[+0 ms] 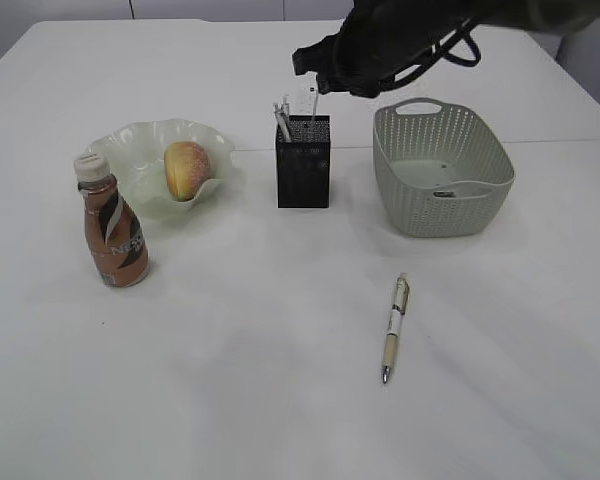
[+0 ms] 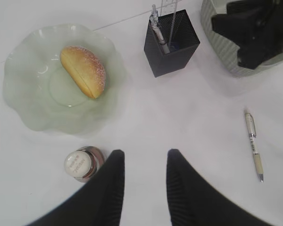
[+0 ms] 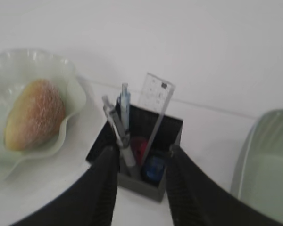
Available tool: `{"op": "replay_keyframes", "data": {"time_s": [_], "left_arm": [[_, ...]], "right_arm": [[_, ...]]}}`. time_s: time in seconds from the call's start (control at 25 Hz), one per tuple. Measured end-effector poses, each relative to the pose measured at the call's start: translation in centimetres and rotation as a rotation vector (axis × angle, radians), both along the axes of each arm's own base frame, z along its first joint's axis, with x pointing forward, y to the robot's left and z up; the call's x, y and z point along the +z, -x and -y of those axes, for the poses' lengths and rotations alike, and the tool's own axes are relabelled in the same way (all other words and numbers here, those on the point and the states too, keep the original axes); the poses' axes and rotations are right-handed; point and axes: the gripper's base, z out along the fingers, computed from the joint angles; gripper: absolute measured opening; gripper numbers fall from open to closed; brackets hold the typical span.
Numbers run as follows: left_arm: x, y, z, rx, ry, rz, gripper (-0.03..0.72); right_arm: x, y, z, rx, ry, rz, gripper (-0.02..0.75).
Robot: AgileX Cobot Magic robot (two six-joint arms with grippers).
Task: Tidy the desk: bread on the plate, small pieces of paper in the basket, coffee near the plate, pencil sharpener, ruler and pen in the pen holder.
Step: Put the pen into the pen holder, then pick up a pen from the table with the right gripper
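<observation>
Evidently the right pincer (image 3: pixel 140 162) hung apart and empty over the pen holder (image 1: pixel 303 162); next, the near pen (image 1: pixel 395 328) needed grasping.

Plain white counter (image 1: pixel 280 400); black square mesh pen holder (image 1: pixel 303 165); left of it, pale green ruffled glass plate (image 1: pixel 130 150), golden-brown sugared bun (image 1: pixel 186 169), brown swirl-labelled white-capped bottle (image 1: pixel 112 225).

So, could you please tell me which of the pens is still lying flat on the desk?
The beige pen in front of the basket; the other pens stand upright in the pen holder.
</observation>
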Motion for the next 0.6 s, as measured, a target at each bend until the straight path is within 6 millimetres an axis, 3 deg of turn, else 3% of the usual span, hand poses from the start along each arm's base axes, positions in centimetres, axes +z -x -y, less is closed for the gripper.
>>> {"op": "replay_keyframes", "data": {"time_s": [0.2,0.4,0.6], "left_arm": [[0.0,0.0,0.0,0.000,0.000,0.000,0.225],[0.3,0.2,-0.1,0.001,0.001,0.008,0.225],[1.1,0.8,-0.4,0.001,0.009,0.028,0.225]], "right_arm": [[3.8,2.5,0.6,0.009,0.060,-0.257,0.290],[7.3,4.4,1.0,0.031,0.069,-0.381,0.296],[8.4,5.0,0.8,0.040,0.030,-0.394,0.415]]}}
